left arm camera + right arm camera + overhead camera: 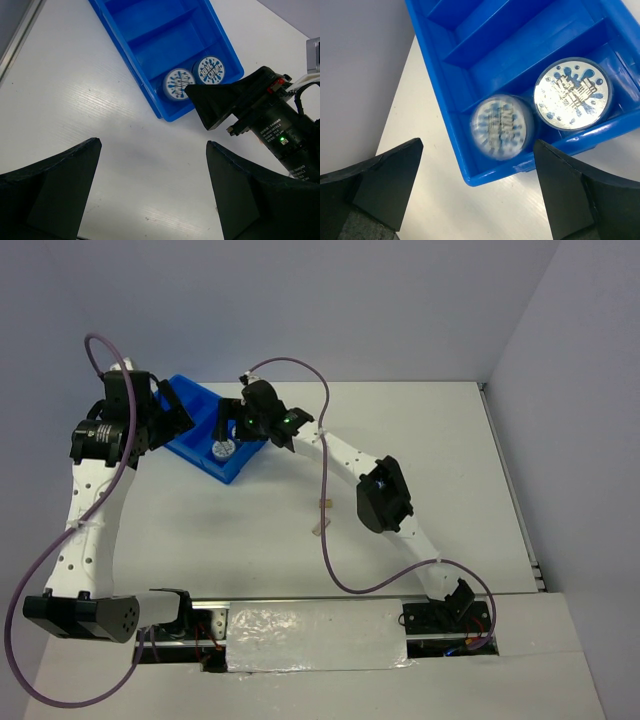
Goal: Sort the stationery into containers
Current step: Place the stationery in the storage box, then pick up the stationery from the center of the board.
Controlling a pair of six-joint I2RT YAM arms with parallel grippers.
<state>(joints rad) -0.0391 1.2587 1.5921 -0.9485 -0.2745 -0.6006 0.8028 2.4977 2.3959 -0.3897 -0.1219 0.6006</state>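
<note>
Your two discs lie side by side in the end compartment of the blue tray. The right wrist view shows one disc sharp and the other disc smeared, its pattern unreadable, and from above the right gripper hides all but one. That gripper hangs just over them with jaws spread wide and nothing between. Your left gripper gapes equally empty over bare table beside the tray, while two pale specks farther out are too small to identify.
</note>
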